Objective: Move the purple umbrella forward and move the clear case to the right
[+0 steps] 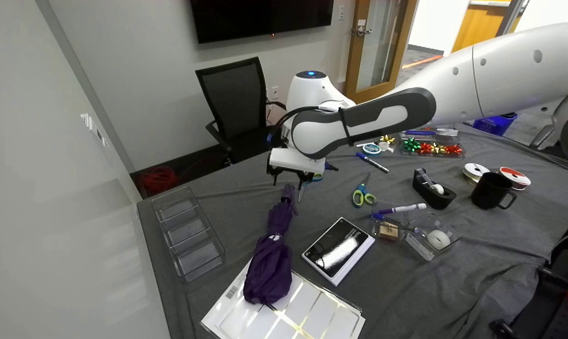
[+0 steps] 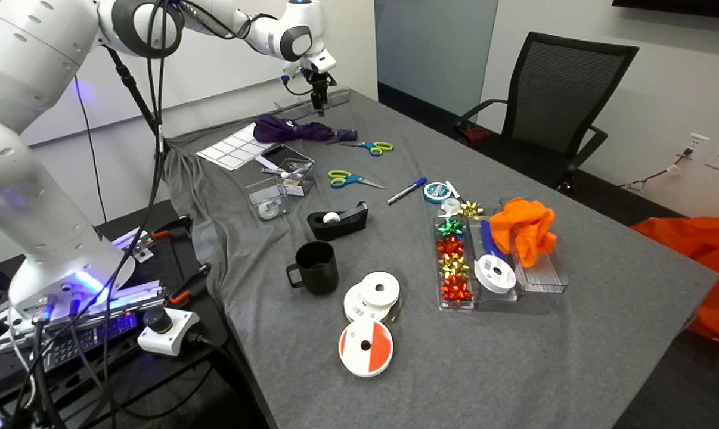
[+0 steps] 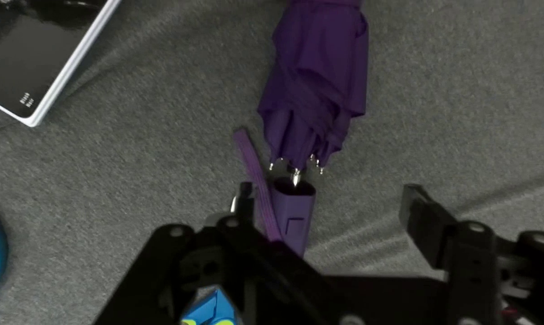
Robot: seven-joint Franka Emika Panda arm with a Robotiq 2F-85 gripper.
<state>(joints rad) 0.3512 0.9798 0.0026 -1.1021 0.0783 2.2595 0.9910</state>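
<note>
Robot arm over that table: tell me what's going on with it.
The robot arm has apparently just let go of the purple umbrella. Its gripper hangs open over the umbrella's handle, holding nothing. The umbrella lies on the gray cloth, its canopy end resting on a white gridded sheet.

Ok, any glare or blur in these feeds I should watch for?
In an exterior view, a white glare streak crosses the black-topped box; in the wrist view, the claw looks dark and slightly soft, the umbrella crisper.
</note>
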